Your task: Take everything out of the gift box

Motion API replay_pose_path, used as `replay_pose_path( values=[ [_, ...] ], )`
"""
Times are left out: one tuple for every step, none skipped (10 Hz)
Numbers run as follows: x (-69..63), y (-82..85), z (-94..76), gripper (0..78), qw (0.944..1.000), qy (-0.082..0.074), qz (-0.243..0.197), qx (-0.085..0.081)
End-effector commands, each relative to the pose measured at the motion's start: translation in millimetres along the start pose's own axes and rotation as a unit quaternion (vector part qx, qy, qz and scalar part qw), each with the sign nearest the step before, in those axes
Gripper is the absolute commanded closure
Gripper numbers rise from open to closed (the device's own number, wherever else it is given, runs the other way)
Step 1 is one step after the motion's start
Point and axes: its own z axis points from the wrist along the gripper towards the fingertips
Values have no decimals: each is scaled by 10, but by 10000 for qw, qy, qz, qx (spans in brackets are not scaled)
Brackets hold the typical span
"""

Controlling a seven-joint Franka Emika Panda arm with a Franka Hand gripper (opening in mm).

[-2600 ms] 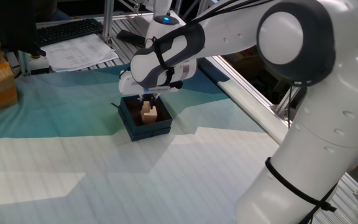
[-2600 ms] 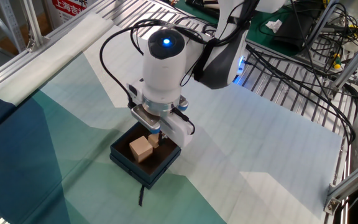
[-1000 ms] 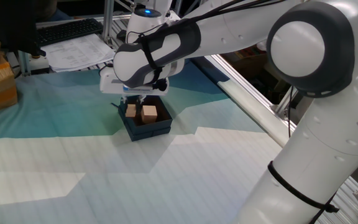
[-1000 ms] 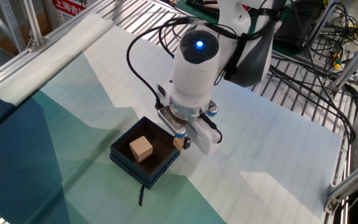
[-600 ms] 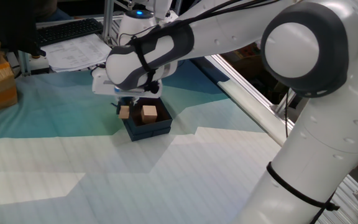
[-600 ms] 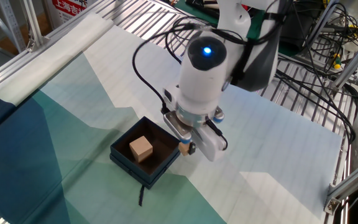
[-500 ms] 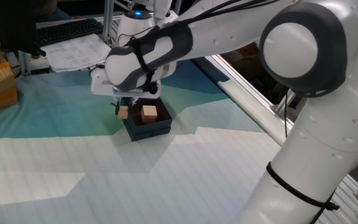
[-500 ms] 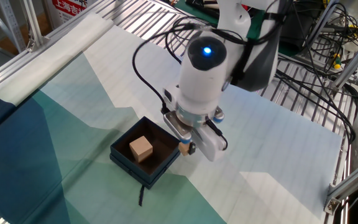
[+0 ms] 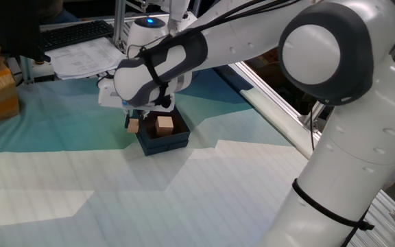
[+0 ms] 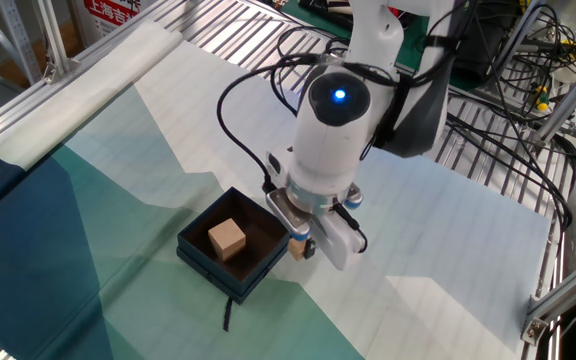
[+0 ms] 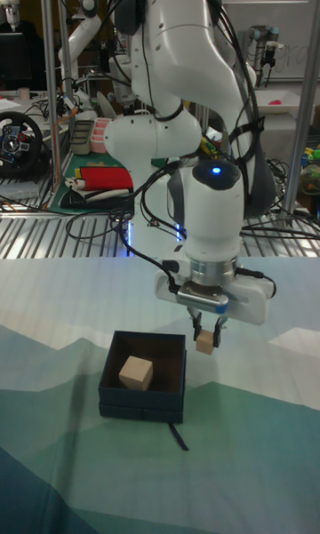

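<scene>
Small block point(image 11: 205, 342) | clamped between jaws (beside gift box point(image 11: 142, 399))

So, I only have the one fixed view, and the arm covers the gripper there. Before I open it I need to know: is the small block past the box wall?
Observer: Yes. In the tall fixed view the small block hangs in the gripper beside the box, outside its wall.
Operator: Are both fingers on it?
Observer: Yes. That view shows a finger on each side of the block, with the jaws shut on it.
Operator: Is there anything in the box besides the cube?
Observer: No. The other fixed view shows the whole box floor, and only the cube lies on it.
</scene>
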Motion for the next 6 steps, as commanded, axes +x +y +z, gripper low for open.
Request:
replay_pose_path(
  values=[
    [-46,-14,159,763,9997,-210,41,-67],
    [-38,-12,152,763,9998,-180,77,-77],
    [-32,-15,153,763,9998,-162,76,-96],
    [-32,-15,153,763,9997,-189,112,-99],
    [-32,-15,153,763,9997,-192,132,-97],
    [-31,-16,154,763,9997,-187,154,-104]
  ],
)
